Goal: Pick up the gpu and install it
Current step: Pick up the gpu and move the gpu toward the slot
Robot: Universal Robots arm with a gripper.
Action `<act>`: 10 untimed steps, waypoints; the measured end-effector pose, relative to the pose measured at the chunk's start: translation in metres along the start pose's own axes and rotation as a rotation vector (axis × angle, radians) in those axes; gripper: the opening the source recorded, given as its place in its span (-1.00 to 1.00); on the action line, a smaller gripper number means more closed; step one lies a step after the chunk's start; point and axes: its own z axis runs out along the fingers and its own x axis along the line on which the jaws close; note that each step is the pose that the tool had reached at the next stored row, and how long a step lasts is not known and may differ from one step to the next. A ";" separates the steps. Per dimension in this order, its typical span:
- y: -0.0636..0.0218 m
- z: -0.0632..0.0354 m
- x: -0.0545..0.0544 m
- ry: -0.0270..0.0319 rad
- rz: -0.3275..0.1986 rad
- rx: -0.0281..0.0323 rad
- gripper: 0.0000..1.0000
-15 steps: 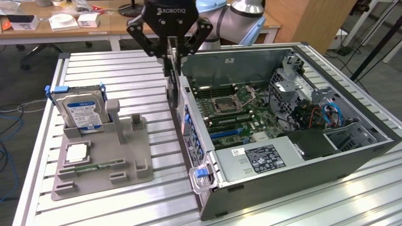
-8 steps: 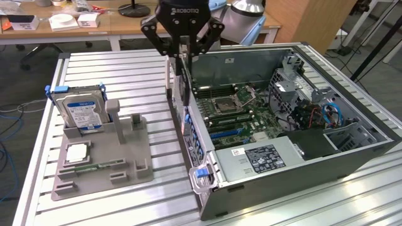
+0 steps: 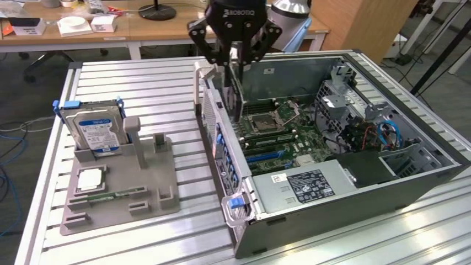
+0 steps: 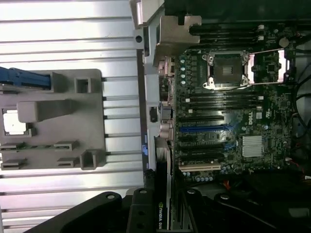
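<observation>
- Status: end effector [image 3: 235,55] is clamped on the top edge of the gpu [image 3: 234,88]. The card hangs upright, nearly edge-on in the exterior view.
- Position: the gpu is over the open case [image 3: 353,221], just inside its rear wall [image 3: 213,118]. Its lower end is above the motherboard [image 3: 290,141]. Not seated.
- Step, as I read it: pick is done and install is in hand, with the card hovering over the board.
- Seating calls for the card edge squared to an expansion slot [image 4: 201,128] and the bracket end against the case's rear wall. Can't tell from either view whether it's lined up.
- In the way: the rear wall lip is close beside the card, and the socket is well off the drop path. Cables [image 3: 383,132] are at the far side of the case, well apart.
- Outside the case, to the exterior view's left on the table [image 3: 132,77]: grey holder [image 3: 147,187] with a hard drive [image 3: 92,130] upright in it, well apart from the card.
</observation>
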 end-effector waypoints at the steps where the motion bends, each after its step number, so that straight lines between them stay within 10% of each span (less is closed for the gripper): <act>1: 0.0003 0.0001 -0.004 0.0002 0.000 0.0000 -0.48; 10: 0.0028 0.0009 -0.042 0.0016 0.000 0.0001 -0.48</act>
